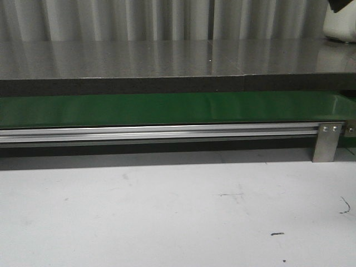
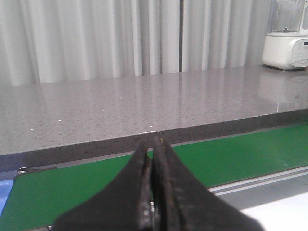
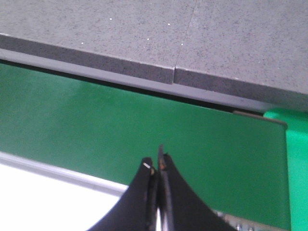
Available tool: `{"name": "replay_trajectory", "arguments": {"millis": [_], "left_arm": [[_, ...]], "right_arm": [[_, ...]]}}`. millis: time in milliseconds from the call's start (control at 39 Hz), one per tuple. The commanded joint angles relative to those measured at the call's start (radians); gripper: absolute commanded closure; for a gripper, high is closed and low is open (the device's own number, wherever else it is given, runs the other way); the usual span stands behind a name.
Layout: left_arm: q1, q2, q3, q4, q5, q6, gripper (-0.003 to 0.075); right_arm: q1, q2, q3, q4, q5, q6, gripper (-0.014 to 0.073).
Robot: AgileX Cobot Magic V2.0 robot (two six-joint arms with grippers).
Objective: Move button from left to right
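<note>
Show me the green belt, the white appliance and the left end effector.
green belt [image 1: 167,108], front view, middle of its surface
white appliance [image 2: 288,45], left wrist view, its base
left end effector [image 2: 153,159], left wrist view, between its closed fingertips

The white appliance [image 2: 288,36] and green belt [image 1: 167,108] run past the picture edges.

Belt [image 1: 167,109] runs left to right across the scene. Counter [image 1: 167,58] sits directly behind it and higher. Rail [image 1: 156,133] lies along the belt's front edge, a bracket [image 1: 326,142] at its right end. Table [image 1: 167,217] spreads in front. Appliance [image 1: 340,22] stands on the counter, far right.
</note>
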Motion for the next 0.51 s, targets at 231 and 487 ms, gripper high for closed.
{"name": "replay_trajectory", "arguments": {"millis": [231,487], "left_arm": [[-0.008,0.011,-0.024,-0.015,-0.074,-0.006,0.0741],[-0.008,0.011,-0.024,-0.015,-0.074,-0.006,0.0741]], "right_arm": [[0.002,-0.523,0.350,0.000,-0.120,-0.012,0.0662],[0.002,-0.885,0.531,0.002,-0.087,-0.012,0.0662]]}}
